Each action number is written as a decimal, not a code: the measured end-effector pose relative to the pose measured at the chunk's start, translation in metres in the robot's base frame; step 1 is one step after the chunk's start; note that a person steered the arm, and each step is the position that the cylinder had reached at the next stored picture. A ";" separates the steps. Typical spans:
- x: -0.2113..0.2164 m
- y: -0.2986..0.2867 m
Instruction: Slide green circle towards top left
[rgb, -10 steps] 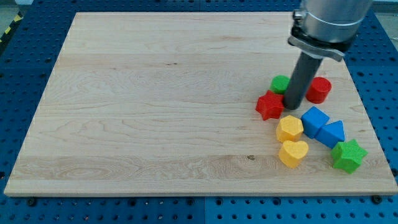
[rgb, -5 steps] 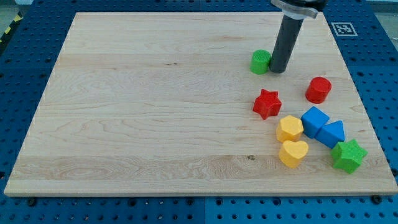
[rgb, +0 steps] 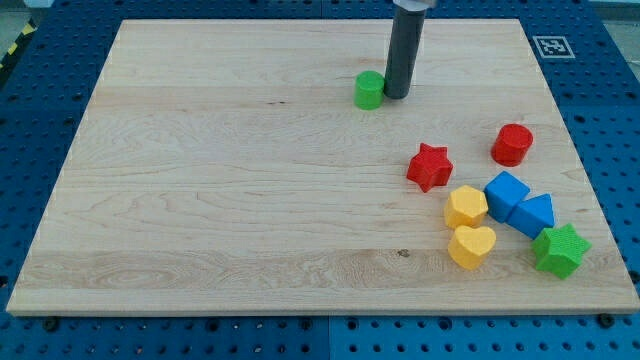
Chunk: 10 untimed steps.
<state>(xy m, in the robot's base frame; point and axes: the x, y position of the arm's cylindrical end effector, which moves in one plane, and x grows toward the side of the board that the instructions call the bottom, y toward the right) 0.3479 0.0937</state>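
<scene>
The green circle (rgb: 369, 90) sits on the wooden board (rgb: 200, 190), in the upper middle of the view, a little right of centre. My tip (rgb: 396, 96) is down on the board, touching the circle's right side. The dark rod rises from there out of the view's top.
A red star (rgb: 430, 166) and a red circle (rgb: 512, 144) lie at the right. Below them cluster a yellow hexagon (rgb: 466, 207), a yellow heart (rgb: 471, 246), two blue blocks (rgb: 506, 193) (rgb: 533, 215) and a green star (rgb: 560, 250).
The tip has moved up and to the left, pushing the green circle out from between the red star and red circle toward the view's top left. The other blocks stay put.
</scene>
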 end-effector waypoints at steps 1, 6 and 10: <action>0.009 0.000; -0.015 -0.085; -0.025 -0.185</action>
